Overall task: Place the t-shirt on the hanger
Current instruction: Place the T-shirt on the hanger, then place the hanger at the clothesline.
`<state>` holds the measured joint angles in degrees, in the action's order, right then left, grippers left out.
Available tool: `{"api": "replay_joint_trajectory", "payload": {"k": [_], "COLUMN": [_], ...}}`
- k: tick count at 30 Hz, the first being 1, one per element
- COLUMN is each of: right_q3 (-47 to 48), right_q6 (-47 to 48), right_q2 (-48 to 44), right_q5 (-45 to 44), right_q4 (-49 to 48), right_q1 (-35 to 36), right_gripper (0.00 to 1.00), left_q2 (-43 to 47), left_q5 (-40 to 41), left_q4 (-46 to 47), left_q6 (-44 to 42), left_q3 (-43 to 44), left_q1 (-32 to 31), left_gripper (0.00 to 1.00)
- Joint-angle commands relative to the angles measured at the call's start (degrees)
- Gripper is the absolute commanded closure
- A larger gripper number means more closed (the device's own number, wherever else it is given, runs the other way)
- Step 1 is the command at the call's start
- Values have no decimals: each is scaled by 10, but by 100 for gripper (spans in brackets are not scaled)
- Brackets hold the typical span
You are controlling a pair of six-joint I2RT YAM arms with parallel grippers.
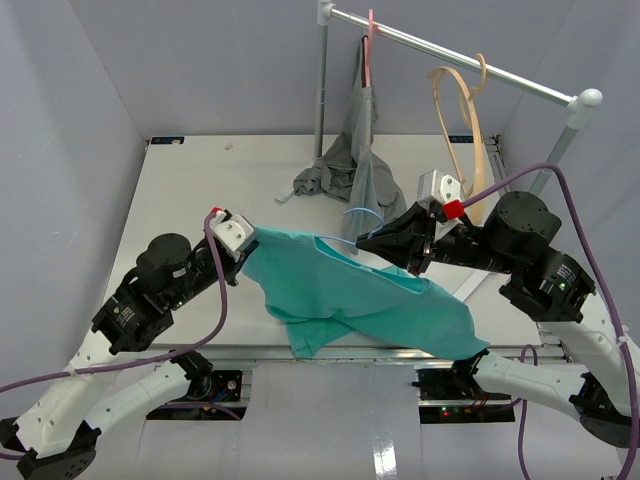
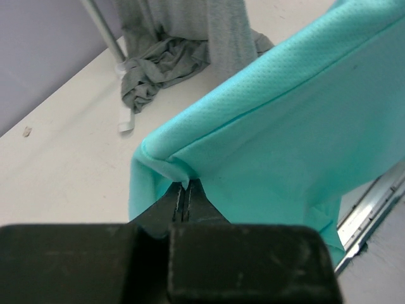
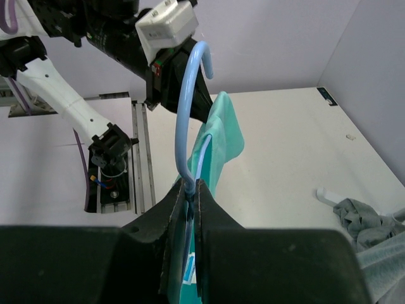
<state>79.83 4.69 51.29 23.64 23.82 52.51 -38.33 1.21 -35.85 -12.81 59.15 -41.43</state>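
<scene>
Over the white table (image 1: 190, 190), left gripper (image 2: 183, 190) pinches an edge of the teal-green cloth t-shirt (image 1: 370, 295); right gripper (image 3: 192, 183) clamps the thin light-blue wire hanger (image 3: 180, 120).

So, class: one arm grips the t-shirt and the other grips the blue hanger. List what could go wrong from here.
1. The left gripper pinches only a small fold at the edge of the t-shirt, so the cloth could slip free.
2. The right gripper holds the thin hanger just below its hook, so the hanger may twist under the cloth's pull.
3. Part of the t-shirt seems to hang past the near edge of the table and might snag there.
</scene>
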Motion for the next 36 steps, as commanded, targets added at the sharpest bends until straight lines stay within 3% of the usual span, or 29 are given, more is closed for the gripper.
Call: {"api": "replay_joint_trajectory", "payload": {"k": [1,7,14,16,17,19,20,27,36], "right_q3": [-6,2,11,14,18,25,28,-23,-57], "right_q6": [5,19,35,35,35,33,32,17,-5], "right_q2": [-11,-5,-3,-4,-3,0,1,0,39], "right_q5": [-37,-45,-26,-18,-12,-5,-3,1,77], "right_q4": [-14,14,38,36,35,33,33,-18,-116], "right_q1": [-1,-1,-1,0,0,0,-1,-1,-1], "right_gripper": [92,92,92,92,92,92,92,92,92], "left_q2": [16,-2,-13,-10,-8,-4,-1,17,-75], "left_q5": [80,135,143,140,133,96,78,-134,-318], "left_q4": [10,-8,-10,-13,-17,-33,-41,-29,-23], "left_q6": [28,49,55,55,56,48,40,-14,-40], "left_q3": [36,43,33,30,31,38,41,90,167], "left_q1": [0,0,-1,-1,-1,0,0,0,-1], "left_gripper": [100,100,100,93,82,49,39,36,36]}}
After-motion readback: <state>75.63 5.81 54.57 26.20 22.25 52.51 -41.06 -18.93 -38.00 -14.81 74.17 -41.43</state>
